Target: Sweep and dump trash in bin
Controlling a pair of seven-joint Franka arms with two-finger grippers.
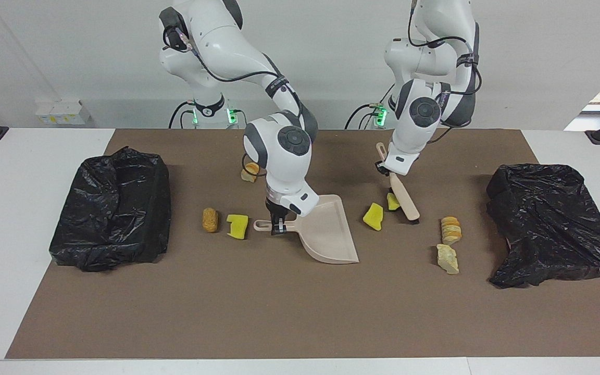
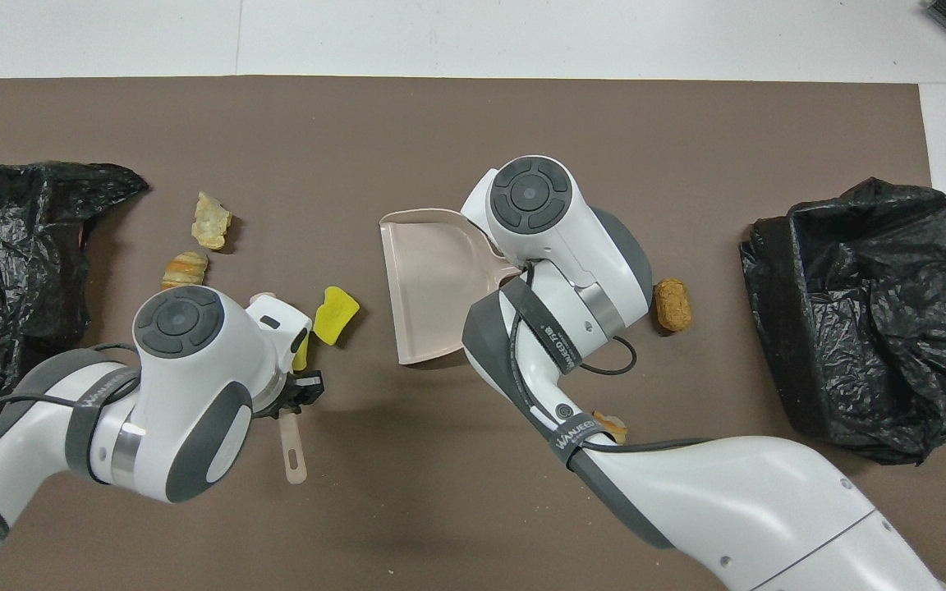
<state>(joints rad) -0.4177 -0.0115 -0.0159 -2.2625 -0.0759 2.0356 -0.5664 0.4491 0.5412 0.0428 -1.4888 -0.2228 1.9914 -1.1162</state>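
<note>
Closest to the robots sits a tan bread chunk point(image 1: 250, 172). The left gripper point(image 1: 386, 167) is clamped on the brush point(image 1: 403, 198), its head touching a yellow wedge point(image 1: 392, 202) just beside another yellow wedge point(image 1: 373, 216). The right gripper point(image 1: 278, 225) is closed on the dustpan point(image 1: 326, 230) handle, next to a third wedge point(image 1: 237, 226) and brown roll point(image 1: 210, 220). Farthest out are two pastry chunks point(image 1: 449, 244) near the bin bag point(image 1: 550, 224).
</note>
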